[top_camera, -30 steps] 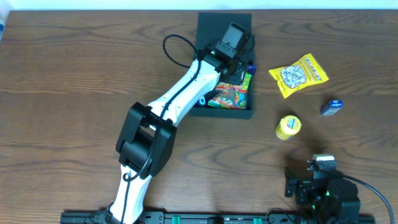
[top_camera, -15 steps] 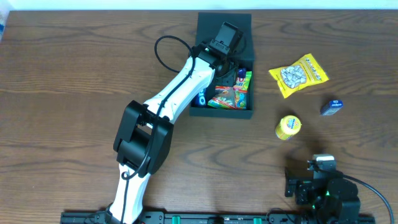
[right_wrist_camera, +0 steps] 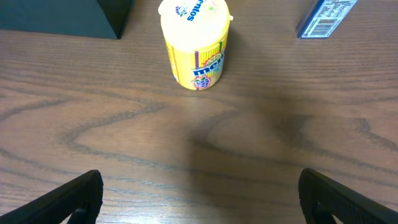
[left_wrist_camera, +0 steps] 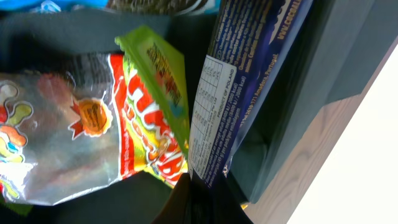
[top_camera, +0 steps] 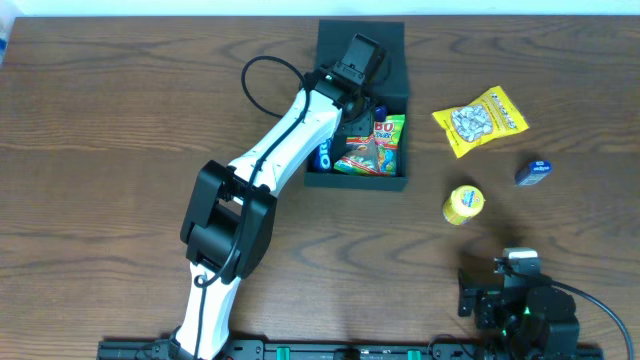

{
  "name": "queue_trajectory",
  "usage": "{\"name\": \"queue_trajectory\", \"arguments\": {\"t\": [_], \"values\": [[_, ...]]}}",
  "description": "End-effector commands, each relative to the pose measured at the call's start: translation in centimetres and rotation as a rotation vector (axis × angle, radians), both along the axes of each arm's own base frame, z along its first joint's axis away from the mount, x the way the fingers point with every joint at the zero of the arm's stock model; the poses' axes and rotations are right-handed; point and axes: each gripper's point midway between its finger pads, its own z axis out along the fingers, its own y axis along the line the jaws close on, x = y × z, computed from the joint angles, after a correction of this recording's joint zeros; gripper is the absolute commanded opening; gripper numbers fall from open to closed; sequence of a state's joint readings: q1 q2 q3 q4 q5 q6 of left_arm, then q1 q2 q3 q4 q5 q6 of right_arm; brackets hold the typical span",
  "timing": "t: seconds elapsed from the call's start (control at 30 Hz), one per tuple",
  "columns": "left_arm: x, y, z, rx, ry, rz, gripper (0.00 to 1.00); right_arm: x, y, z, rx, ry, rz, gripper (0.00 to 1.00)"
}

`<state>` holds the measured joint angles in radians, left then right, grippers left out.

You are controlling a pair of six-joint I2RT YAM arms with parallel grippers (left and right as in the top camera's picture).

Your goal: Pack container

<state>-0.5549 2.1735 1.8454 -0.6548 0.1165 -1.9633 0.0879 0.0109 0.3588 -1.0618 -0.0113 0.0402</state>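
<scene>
The container (top_camera: 355,182) sat midway along the surface's far edge. The left tool (top_camera: 365,98) was inside against a blue packet (left_wrist_camera: 249,81), its grip impossible to tell; lifting could drag that packet out. The right tool (right_wrist_camera: 208,200) gaped wide.

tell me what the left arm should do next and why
Probably open the left gripper, if it is shut, and lift out: the blue packet in front of it sits inside the container, against the wall beside the green snack bag.
</scene>
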Motion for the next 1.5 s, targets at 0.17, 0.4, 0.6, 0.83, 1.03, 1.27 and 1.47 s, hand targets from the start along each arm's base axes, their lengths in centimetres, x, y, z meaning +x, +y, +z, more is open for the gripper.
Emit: {"name": "queue_trajectory", "arguments": {"t": [0.17,0.4,0.6,0.83,1.03,1.27,1.47], "values": [[1.0,0.0,-2.4,0.017,0.012,0.016,0.06,-0.1,-0.1,-0.2,-0.009,0.004,0.000,0.99],[1.0,0.0,-3.3,0.023,0.022,0.016,0.06,-0.1,-0.1,-0.2,-0.009,0.004,0.000,0.99],[1.5,-0.2,-3.0,0.020,-0.004,-0.002,0.32,-0.1,-0.1,-0.2,-0.009,0.004,0.000,0.99],[1.8,-0.9,-2.4,0.012,-0.043,-0.050,0.43,-0.1,-0.1,-0.2,-0.009,0.005,0.000,0.99],[1.9,-1.1,0.5,0.025,-0.118,-0.093,0.51,-0.1,-0.1,-0.2,-0.009,0.004,0.000,0.99],[0.4,0.6,7.9,0.119,-0.257,-0.125,0.64,-0.1,-0.1,-0.2,-0.009,0.004,0.000,0.99],[-2.9,4.2,12.7,0.301,-0.309,-0.193,0.82,-0.1,-0.1,-0.2,-0.009,0.004,0.000,0.99]]}}
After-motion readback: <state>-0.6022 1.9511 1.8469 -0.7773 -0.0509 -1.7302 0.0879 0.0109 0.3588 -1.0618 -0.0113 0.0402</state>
